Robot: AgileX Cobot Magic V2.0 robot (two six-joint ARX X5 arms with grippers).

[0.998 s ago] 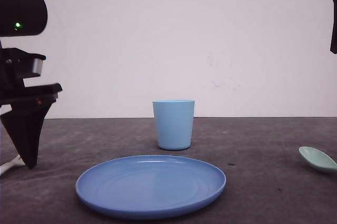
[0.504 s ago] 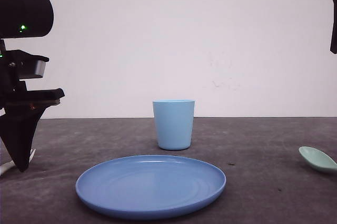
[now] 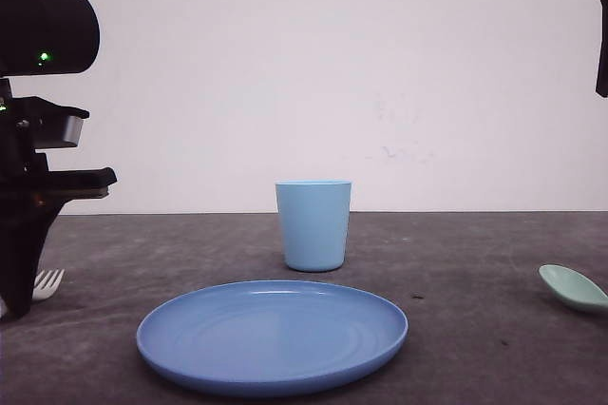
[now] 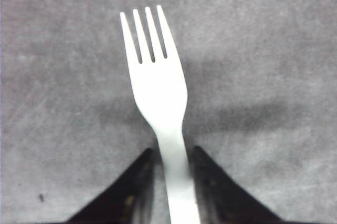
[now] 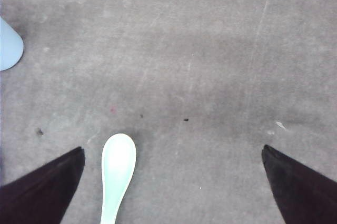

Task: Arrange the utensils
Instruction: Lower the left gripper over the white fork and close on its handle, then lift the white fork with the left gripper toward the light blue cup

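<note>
The white fork [image 4: 158, 92] lies on the dark grey table, its four tines pointing away from my left gripper [image 4: 174, 150]. The two dark fingers press close against either side of its handle. In the front view the tines of the fork [image 3: 47, 281] poke out beside the left gripper [image 3: 14, 310] at the table's left edge. The mint-green spoon [image 5: 117, 171] lies on the table under my right gripper [image 5: 172, 148], which is wide open, with the bowl close to one finger. The front view has the spoon [image 3: 573, 288] at the far right.
A round blue plate [image 3: 272, 334] sits at the front centre of the table. Just behind it stands a light blue cup [image 3: 313, 224], whose edge also appears as the cup [image 5: 9, 45] in the right wrist view. Part of the right arm [image 3: 600, 34] hangs at the upper right.
My left gripper has shifted slightly lower, and the fork's tines now show beside it. Plate, cup, spoon and right arm have not moved.
</note>
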